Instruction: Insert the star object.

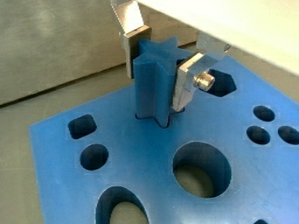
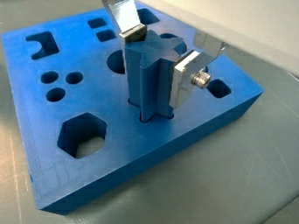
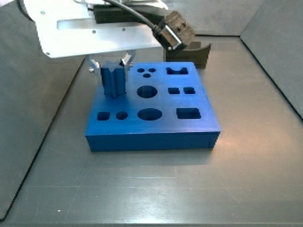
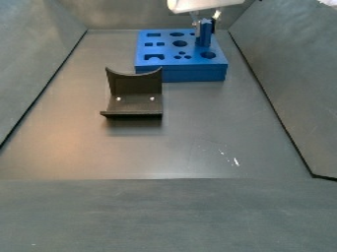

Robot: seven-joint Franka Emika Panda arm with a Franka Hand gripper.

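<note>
Claw (image 2: 162, 54) clamped on tall ridged blue star peg (image 2: 149, 83), plates flanking upper part, keeping it upright. Peg foot already in matching hole of flat blue block (image 3: 154, 120) near table (image 3: 142, 186) far edge; judged partly seated, needs pressing down.

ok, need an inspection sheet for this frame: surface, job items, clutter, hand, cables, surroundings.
Surface: dark grey floor, bare apart from the items below.
Job's things: star object stands upright with its lower end in a hole of the blue block; most of its length is above the block top. How deep it sits cannot be told.
Clutter: dark grey curved piece lies apart from the block.
Hand: the hand is over the block, with a finger on each side of the peg, closed on it.
Cables: black cable runs along the arm.
Surroundings: grey walls around the floor; nothing else seen.
</note>
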